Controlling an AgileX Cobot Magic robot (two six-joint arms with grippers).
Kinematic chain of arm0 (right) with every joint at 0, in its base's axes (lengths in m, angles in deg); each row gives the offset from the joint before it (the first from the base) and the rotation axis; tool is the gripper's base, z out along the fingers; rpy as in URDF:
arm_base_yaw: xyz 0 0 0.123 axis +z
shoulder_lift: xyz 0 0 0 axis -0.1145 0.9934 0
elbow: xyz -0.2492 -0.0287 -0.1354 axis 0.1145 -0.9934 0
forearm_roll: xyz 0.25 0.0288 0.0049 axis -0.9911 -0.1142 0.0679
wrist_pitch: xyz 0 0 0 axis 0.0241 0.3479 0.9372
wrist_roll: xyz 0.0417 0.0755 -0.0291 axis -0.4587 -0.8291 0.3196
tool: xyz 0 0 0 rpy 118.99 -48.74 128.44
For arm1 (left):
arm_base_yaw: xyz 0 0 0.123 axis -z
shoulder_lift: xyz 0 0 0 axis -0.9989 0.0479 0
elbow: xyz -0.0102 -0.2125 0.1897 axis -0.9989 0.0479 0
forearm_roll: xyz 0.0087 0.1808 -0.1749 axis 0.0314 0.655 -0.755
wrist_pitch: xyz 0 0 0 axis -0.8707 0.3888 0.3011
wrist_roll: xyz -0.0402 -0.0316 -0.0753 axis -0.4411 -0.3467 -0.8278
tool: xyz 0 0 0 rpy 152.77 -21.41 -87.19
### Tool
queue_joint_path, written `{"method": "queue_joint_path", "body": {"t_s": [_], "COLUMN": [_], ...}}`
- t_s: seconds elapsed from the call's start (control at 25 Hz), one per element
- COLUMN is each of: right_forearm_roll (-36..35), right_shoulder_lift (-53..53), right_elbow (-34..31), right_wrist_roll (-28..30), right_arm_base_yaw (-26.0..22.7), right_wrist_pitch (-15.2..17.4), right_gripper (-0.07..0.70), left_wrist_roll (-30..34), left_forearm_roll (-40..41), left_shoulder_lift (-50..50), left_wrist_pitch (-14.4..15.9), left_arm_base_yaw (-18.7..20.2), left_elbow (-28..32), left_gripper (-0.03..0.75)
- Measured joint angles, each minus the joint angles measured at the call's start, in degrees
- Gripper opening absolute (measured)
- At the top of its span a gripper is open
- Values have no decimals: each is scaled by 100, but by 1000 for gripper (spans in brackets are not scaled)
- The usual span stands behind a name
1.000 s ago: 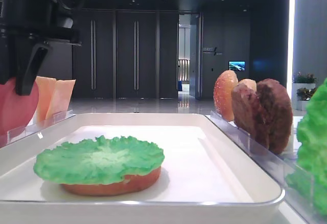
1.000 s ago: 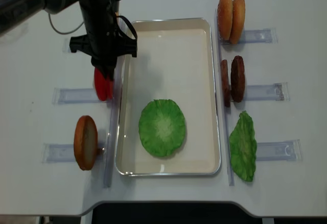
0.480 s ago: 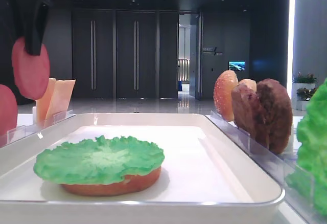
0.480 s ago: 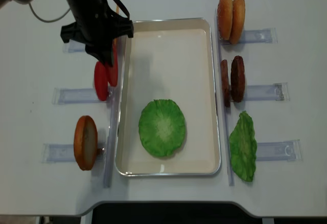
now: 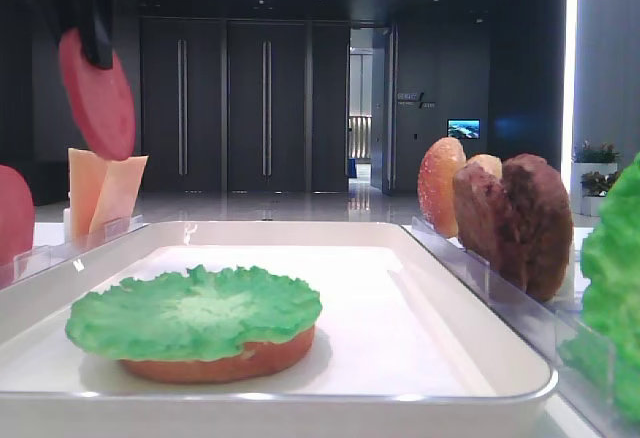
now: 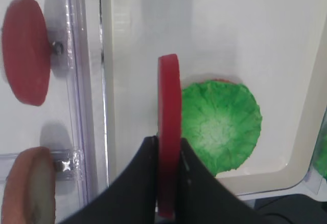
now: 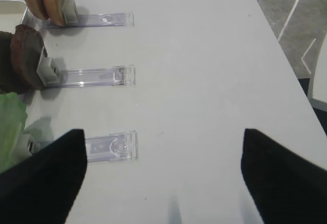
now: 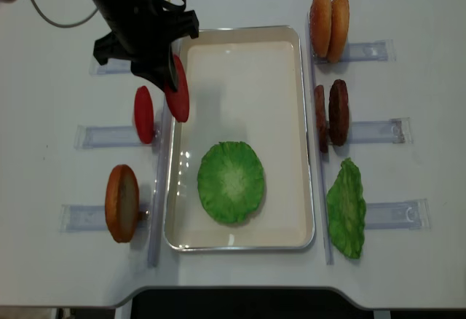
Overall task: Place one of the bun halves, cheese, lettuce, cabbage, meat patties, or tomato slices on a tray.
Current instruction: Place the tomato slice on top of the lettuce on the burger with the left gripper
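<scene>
Left tool: the left tool (image 6: 166, 183) is clamped on a tomato slice (image 8: 177, 98), gripping it by the edge so the red disc hangs upright in the air over the tray's left rim.
Right tool: the right tool (image 7: 163, 183) hangs over bare table (image 7: 204, 70) with its two dark fingers (image 7: 43, 178) spread wide and nothing between them.
Tray: the white tray (image 8: 240, 42) lies in the middle of the table.
On the tray: a lettuce leaf (image 8: 231, 181) lies flat on a bun half (image 5: 225, 363), toward the near end.
Second tomato slice: another red slice (image 8: 143, 114) stands on edge in a clear holder (image 8: 102, 136) just left of the tray.
Left side bun: a bun half (image 8: 121, 202) stands upright in the nearer left holder.
Cheese: pale-orange cheese slices (image 5: 105, 190) stand at the far left.
Right side: two bun halves (image 8: 329, 25) at the far end, meat patties (image 8: 331, 113) in the middle, and a lettuce piece (image 8: 346, 207) nearest, each standing in its own holder beside the tray.
</scene>
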Motion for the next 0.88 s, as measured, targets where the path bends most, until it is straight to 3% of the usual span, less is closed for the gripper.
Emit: {"method": "queue_joint_path", "body": {"t_s": [0.16,0.52,0.88], "right_forearm_roll": [0,0,0], "right_shoulder_lift": [0,0,0], "right_elbow": [0,0,0], "right_wrist_roll": [0,0,0], "right_arm_base_yaw": [0,0,0], "right_wrist_pitch": [0,0,0], "right_gripper": [584,584,584], "left_wrist_roll": [211,1021,2250], "left_forearm_roll": [-363,-1542,-2966], "left_shoulder_lift": [-259,-1066,-1280], "left_wrist_pitch": [-82,-1446,-2782], "left_arm_base_yaw": [0,18,346], "left_elbow": [536,2015,3334], "left_gripper": [48,48,48]}}
